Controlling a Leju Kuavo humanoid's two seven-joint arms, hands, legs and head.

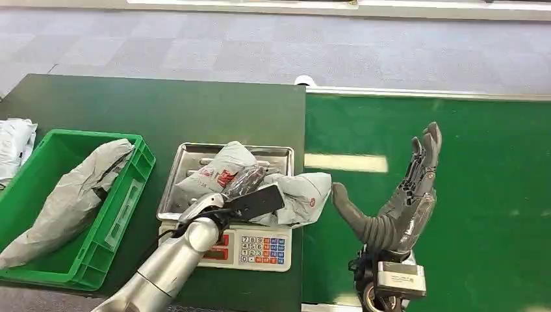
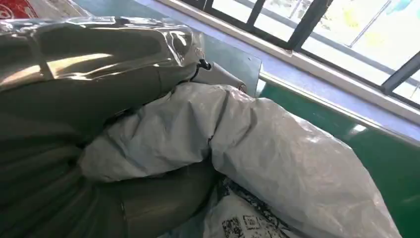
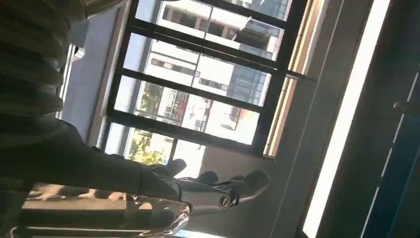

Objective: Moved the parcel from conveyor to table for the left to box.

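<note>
A crumpled grey parcel (image 1: 295, 195) with red print lies on the steel tray (image 1: 188, 162) of a scale at the table's right edge, one end hanging toward the conveyor. My left hand (image 1: 250, 192) lies on top of it and grips it. In the left wrist view the parcel's grey film (image 2: 277, 148) is bunched between the thumb and the fingers of my left hand (image 2: 74, 99). My right hand (image 1: 406, 195) stands open over the green conveyor (image 1: 494, 195), fingers pointing away, thumb tip close to the parcel's end. In the right wrist view my right hand (image 3: 163, 186) holds nothing.
A green bin (image 1: 130, 195) at the table's left holds another long grey parcel (image 1: 71, 201). The scale's keypad (image 1: 260, 250) faces me below the tray. A white bag (image 1: 13, 146) lies at the far left edge. Dark table surface stretches behind the tray.
</note>
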